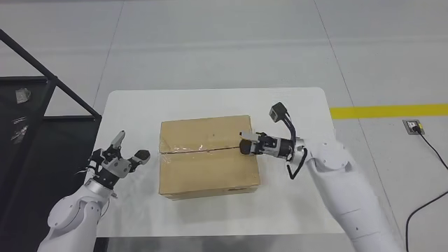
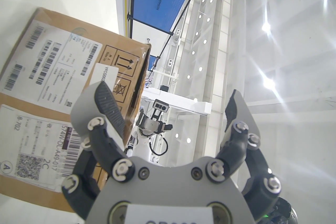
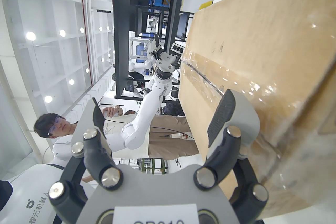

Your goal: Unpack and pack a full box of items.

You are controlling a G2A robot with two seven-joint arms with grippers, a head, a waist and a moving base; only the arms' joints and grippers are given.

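The taped box point(image 1: 208, 157) sat shut on the table point(image 1: 294, 105), the right gripper point(image 1: 245, 142) spread at its edge and the left gripper point(image 1: 133, 147) spread nearby, apart from it.

— What carries the things?
— A white counter point(image 1: 140, 112) with rounded corners, standing on a pale grey floor point(image 1: 210, 35)

— What lies on it?
— One brown cardboard box point(image 1: 208, 155), flat on the counter near its middle. The counter's surface shows around it on all four sides

— Is the box open or shut?
— Its top flaps are shut. The seam between them runs across the top under clear, glinting tape point(image 3: 252, 88)

— Anything on its sides?
— The side toward the robot's left bears white labels point(image 2: 50, 59) printed with barcodes
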